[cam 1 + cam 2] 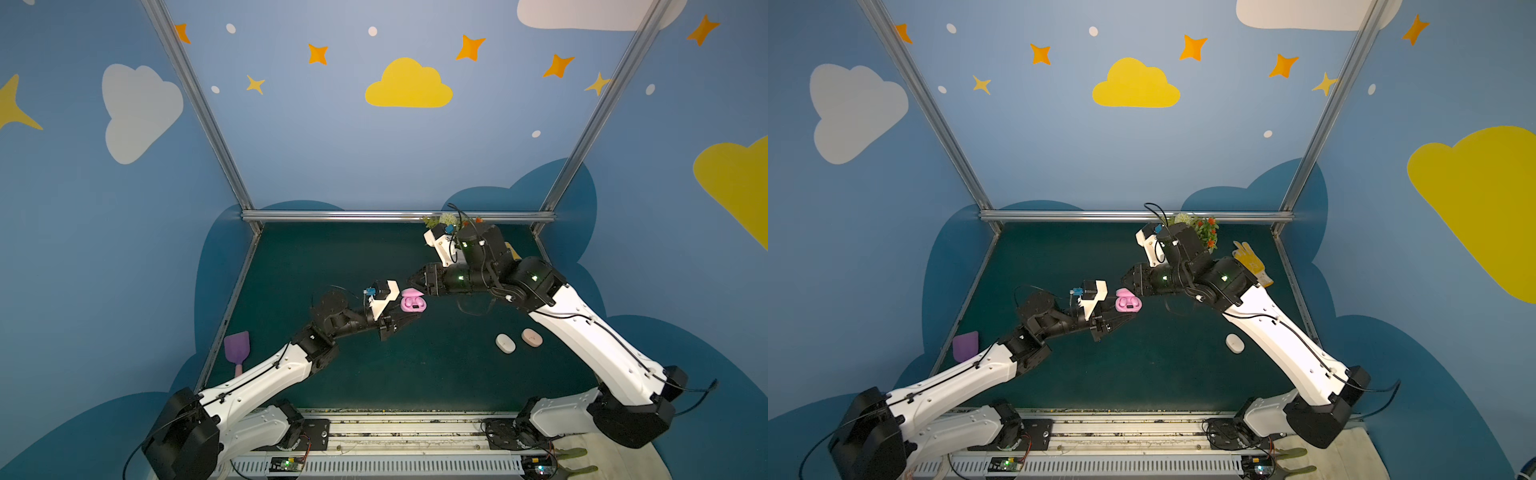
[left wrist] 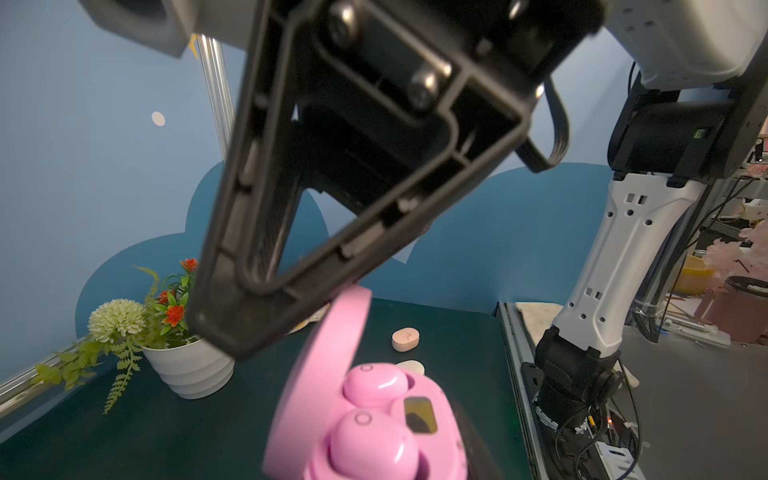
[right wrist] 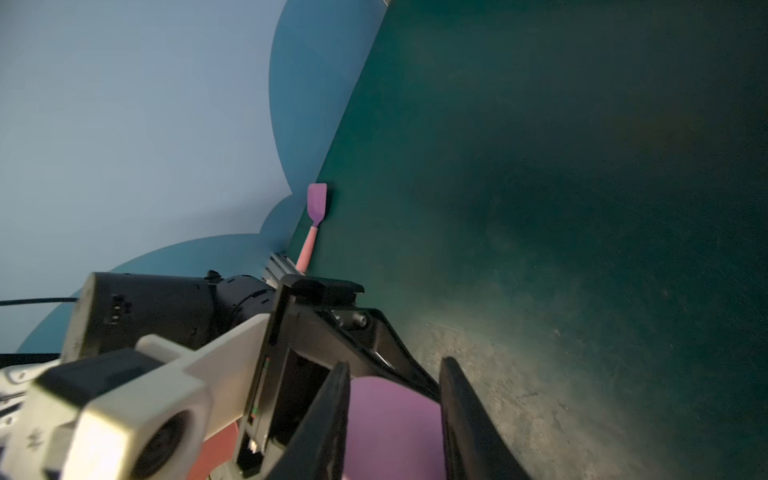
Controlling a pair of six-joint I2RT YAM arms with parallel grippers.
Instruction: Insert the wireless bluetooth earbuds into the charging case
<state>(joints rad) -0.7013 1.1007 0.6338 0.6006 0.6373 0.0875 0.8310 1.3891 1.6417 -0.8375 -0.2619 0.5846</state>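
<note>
The dark green table (image 1: 374,374) lies under everything, and I place each thing from the pink charging case (image 1: 413,303) near its middle. My left pincer (image 1: 410,316) reaches the case from the left and is clenched on its lower half, with the lid (image 2: 324,374) standing open. My right pincer (image 1: 412,284) reaches from the right, its tips at the upper edge of this lid; in the right wrist view its fingers (image 3: 328,415) stand apart with the pink lid showing between them, but whether they pinch it I cannot tell. Behind the case and to its right stands a white pot of flowers (image 2: 191,370), further right lies a yellow glove (image 1: 1250,262). Left of the case, by the wall, lies a purple spatula (image 1: 237,347). Right of the case and closer to my bases lie a closed white case (image 1: 505,343) and a closed peach case (image 1: 532,337), near each other. Inside the pink case two pink earbuds (image 2: 374,384) sit side by side in their hollows
</note>
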